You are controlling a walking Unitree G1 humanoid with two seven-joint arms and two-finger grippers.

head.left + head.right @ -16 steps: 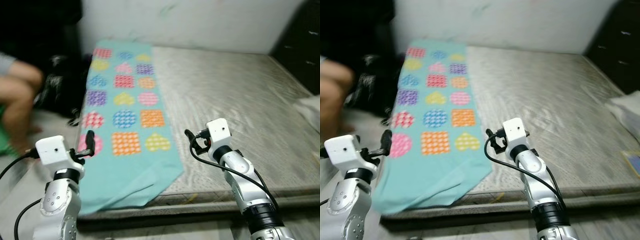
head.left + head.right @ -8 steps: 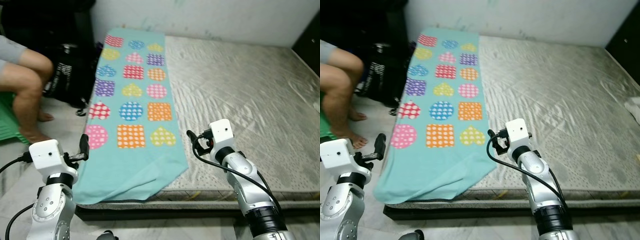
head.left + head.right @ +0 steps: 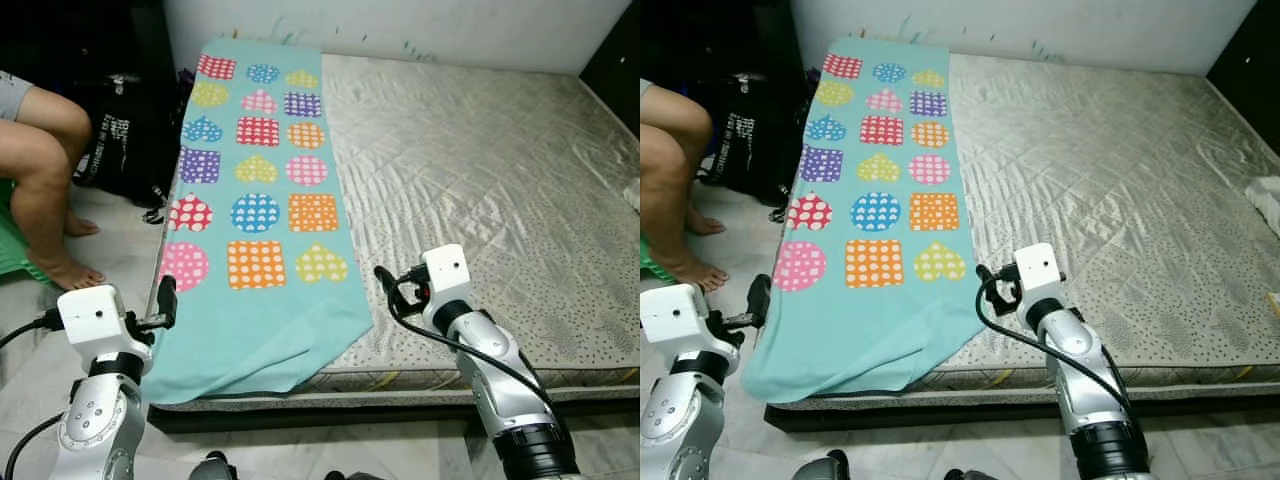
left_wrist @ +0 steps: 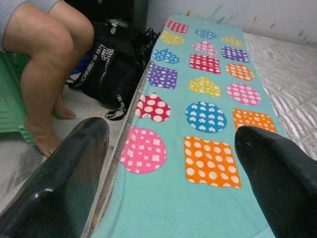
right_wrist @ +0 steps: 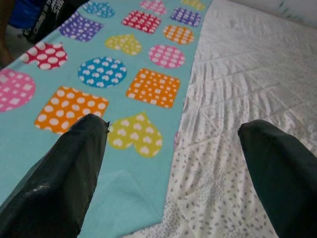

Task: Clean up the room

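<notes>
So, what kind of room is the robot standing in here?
Most likely a bedroom. A large bare mattress lies low on a tiled floor, a teal blanket with coloured hearts, circles and squares is spread along one side, and a black bag stands beside a seated person.

Teal blanket (image 3: 262,200) with polka-dotted multicoloured hearts, circles, squares; silver-grey quilted mattress (image 3: 480,170); black bag (image 3: 120,140).
</notes>
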